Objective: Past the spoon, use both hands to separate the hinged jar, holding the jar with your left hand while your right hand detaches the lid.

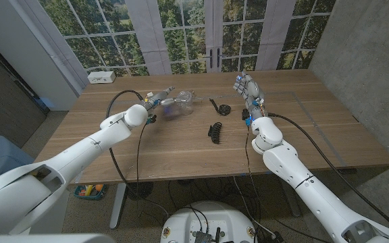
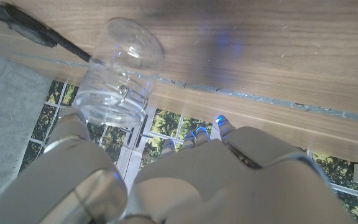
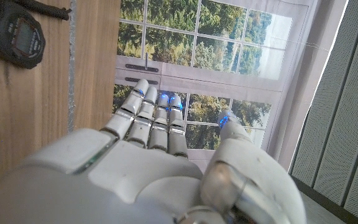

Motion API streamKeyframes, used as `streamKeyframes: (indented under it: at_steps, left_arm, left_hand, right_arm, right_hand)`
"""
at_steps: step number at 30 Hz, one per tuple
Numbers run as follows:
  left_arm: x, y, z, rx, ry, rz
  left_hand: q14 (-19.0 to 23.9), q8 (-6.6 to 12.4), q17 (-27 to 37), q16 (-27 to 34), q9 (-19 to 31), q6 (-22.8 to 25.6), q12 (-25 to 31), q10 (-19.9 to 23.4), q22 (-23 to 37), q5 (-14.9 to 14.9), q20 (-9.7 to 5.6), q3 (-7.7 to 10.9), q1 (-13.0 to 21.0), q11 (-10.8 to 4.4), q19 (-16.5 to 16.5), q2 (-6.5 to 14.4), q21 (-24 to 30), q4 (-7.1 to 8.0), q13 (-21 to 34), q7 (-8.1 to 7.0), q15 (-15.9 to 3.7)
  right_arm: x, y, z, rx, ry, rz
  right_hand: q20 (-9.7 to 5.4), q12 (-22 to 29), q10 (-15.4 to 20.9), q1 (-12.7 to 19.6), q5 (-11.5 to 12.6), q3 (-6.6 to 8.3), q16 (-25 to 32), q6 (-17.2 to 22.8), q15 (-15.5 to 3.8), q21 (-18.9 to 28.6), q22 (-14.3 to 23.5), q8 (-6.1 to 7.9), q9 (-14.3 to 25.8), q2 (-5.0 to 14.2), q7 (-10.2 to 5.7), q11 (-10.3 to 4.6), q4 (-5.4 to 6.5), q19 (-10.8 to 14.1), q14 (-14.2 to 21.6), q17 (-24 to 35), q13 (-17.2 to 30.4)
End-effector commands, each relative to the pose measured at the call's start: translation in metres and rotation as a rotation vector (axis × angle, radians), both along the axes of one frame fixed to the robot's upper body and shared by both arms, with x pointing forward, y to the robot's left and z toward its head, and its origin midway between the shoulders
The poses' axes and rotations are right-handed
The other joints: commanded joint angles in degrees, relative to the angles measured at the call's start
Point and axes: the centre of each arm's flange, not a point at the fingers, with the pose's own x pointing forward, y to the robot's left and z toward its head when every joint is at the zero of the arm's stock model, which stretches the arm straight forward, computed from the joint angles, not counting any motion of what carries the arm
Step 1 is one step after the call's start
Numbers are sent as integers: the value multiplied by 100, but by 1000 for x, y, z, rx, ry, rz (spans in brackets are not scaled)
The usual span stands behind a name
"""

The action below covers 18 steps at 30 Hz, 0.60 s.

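jar (image 1: 179, 104) clear, standing upright on worktop (image 1: 181, 145) by left hand (image 1: 151, 101) | likely light, slick, breakable (grip body) | left fingers near jar, hold unclear | right hand (image 1: 246, 86) raised, fingers extended, empty

The head view looks down over the table (image 1: 181, 145); both wrist views sit close, turned.
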Motion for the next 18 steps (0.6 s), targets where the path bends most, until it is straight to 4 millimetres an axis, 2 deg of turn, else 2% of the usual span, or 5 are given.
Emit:
streamKeyframes:
  at_steps: [1, 6, 8, 11, 18]
  left_arm:
    - [-18, 9, 9, -145, -62, -141]
    - [-25, 14, 10, -249, -72, -231]
    - [-28, 15, 10, -279, -82, -253]
    - [-31, 17, 9, -322, -84, -294]
    - [-33, 23, 6, -444, -49, -414]
  left_hand:
    - [-1173, 100, 12, 85, 7, -1372, 101, -1121, 15, 36, 32, -29, -172, -116, -1572, 29, 58, 60, -7, -111, -68]
    - [-1061, 176, 14, 133, -7, -1042, 155, -1017, 11, 38, 12, -49, -450, -214, -1410, 153, 123, 176, -29, -270, -152]
    - [-1071, 166, 14, 128, -13, -998, 148, -1033, 9, 43, -32, -56, -575, -282, -1404, 220, 122, 236, -39, -320, -208]
    - [-1097, 162, 11, 115, -20, -922, 138, -1051, 7, 51, -125, -67, -734, -358, -1373, 301, 129, 312, -52, -367, -259]
    - [-873, 213, -30, 153, -41, -423, 224, -714, -5, 75, -372, -166, -1215, -498, -1115, 376, 198, 475, -90, -397, -383]
  right_arm:
    - [5, -4, 0, -44, -49, -5]
    - [9, -8, -2, -62, -52, 3]
    - [10, -9, -2, -74, -55, 10]
    - [12, -11, -3, -83, -57, 24]
    - [15, -16, -3, -119, -75, 63]
  right_hand:
    - [57, 28, -6, -73, -31, -19, 35, -52, 69, -16, 12, -4, 19, 34, 4, 38, 26, 27, -2, 1, 1]
    - [55, 23, -42, -205, -99, -76, 16, -78, 69, -40, 12, -11, 22, 8, 5, 79, 83, -20, -56, -3, -22]
    - [42, 6, -108, -336, -173, -131, -15, -102, 72, -65, 11, -17, 24, -6, -4, 62, 147, -68, -125, -16, -44]
    - [41, -2, -161, -492, -270, -192, -54, -161, 59, -88, 10, -34, 23, -12, -43, 48, 226, -108, -212, -36, -73]
    - [-36, -28, -342, -909, -556, -338, -138, -232, 21, -185, 3, -47, 9, -11, -22, -1, 447, -279, -421, -102, -159]
